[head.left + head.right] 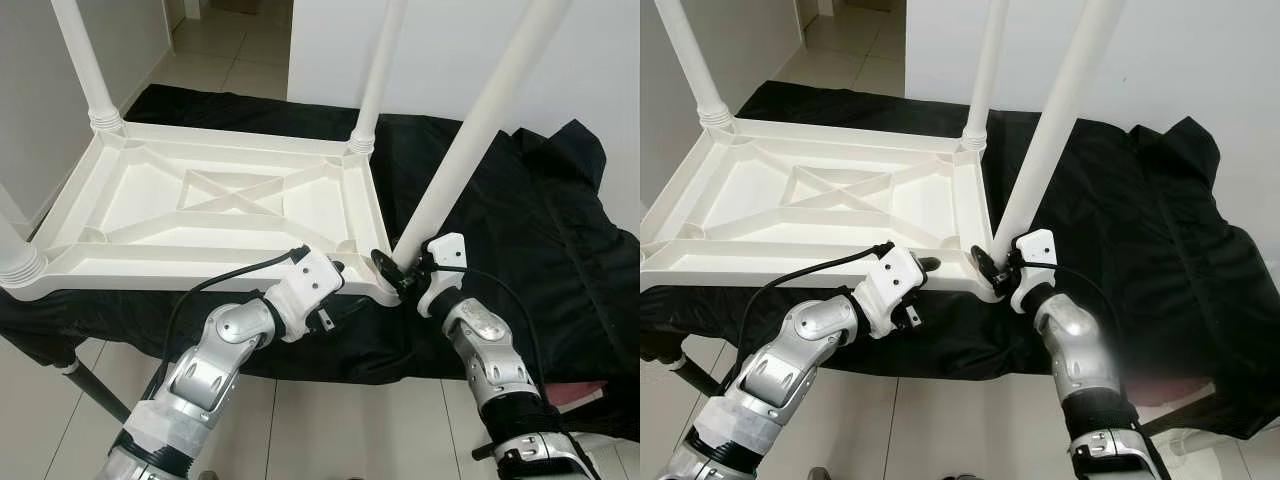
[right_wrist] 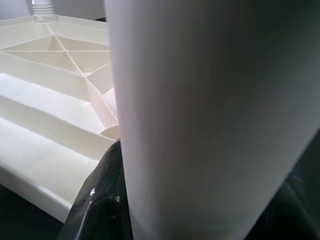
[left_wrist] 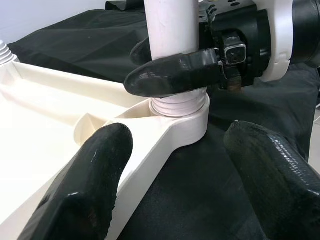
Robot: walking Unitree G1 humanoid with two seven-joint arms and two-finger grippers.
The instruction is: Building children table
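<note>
White table on black cloth

The tabletop (image 1: 150, 205) and leg (image 1: 480, 130) are plain white (no pattern); the cloth (image 1: 560, 230) is black, the floor tiles (image 1: 330, 420) pale.

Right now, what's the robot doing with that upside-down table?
Right pincer shut on tilted white plastic leg at near corner socket. Left pincer open, astride upturned white plastic tabletop rim. Black cloth underneath; nothing blocking.

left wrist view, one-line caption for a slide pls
Right claw grips the white leg at the upturned table's corner socket.
</note>
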